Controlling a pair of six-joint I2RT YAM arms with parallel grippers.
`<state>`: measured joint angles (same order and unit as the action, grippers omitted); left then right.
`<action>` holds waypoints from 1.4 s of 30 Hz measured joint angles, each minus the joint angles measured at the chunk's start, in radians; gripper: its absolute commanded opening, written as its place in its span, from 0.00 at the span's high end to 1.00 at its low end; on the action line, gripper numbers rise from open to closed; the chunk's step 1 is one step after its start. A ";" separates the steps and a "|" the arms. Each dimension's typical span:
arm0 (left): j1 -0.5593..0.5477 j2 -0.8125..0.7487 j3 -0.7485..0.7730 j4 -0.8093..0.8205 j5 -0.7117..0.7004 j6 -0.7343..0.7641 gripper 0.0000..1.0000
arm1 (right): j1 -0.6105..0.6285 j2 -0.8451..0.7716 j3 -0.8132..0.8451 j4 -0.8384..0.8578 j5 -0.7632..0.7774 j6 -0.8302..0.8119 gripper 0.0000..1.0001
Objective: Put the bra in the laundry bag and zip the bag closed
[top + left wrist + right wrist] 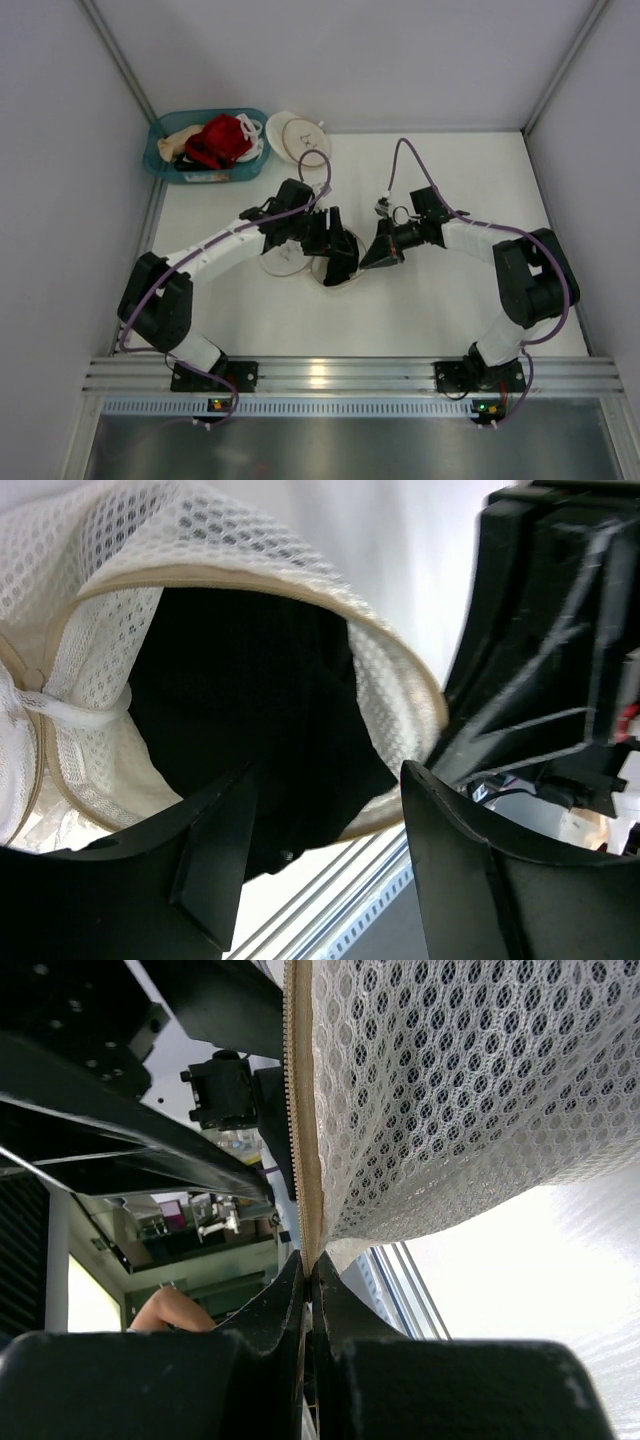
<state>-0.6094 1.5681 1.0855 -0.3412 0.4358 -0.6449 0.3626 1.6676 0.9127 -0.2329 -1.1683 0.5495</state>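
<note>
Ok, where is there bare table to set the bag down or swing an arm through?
Free: the near strip of table between the arm bases, and the far right corner. Crowded: the centre, where left gripper and right gripper meet at the laundry bag; basket and spare bag fill far left.

Cannot read any word, brand or number in the three views. Closest to a sign: small dark marks on the pale lid of the round bag [298,137] just beside the basket [153,160] (too small to tell as letters or a drawing).
</note>
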 measured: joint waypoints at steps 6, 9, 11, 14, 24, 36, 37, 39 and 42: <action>0.038 -0.093 -0.028 0.024 0.019 -0.007 0.68 | 0.000 0.000 0.000 0.000 0.000 0.000 1.00; 0.062 -0.126 -0.060 0.030 0.041 -0.010 0.92 | 0.000 0.000 0.000 -0.001 0.000 -0.001 1.00; 0.078 -0.129 -0.080 0.039 0.054 -0.012 0.98 | 0.000 0.000 0.000 -0.001 0.000 -0.001 1.00; 0.084 -0.111 -0.100 0.072 0.086 -0.035 1.00 | 0.001 0.000 0.000 -0.003 0.000 -0.005 1.00; -0.018 0.111 -0.083 0.220 0.151 -0.143 1.00 | 0.001 0.000 0.022 -0.018 -0.004 -0.005 1.00; -0.053 0.312 0.018 0.167 -0.116 -0.148 0.87 | 0.001 -0.028 0.032 0.006 -0.030 0.079 1.00; -0.053 0.312 0.029 0.156 -0.143 -0.133 0.86 | -0.001 -0.033 0.036 0.008 -0.031 0.084 1.00; -0.050 0.309 0.048 0.139 -0.177 -0.091 0.80 | -0.006 -0.040 0.046 0.002 -0.029 0.083 1.00; -0.042 0.274 0.050 0.111 -0.182 -0.024 0.64 | -0.017 -0.040 0.065 -0.033 -0.018 0.043 1.00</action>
<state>-0.6510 1.8420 1.1358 -0.2302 0.2539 -0.6685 0.3454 1.6272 0.9779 -0.2657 -1.1866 0.5926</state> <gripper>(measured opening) 0.233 0.010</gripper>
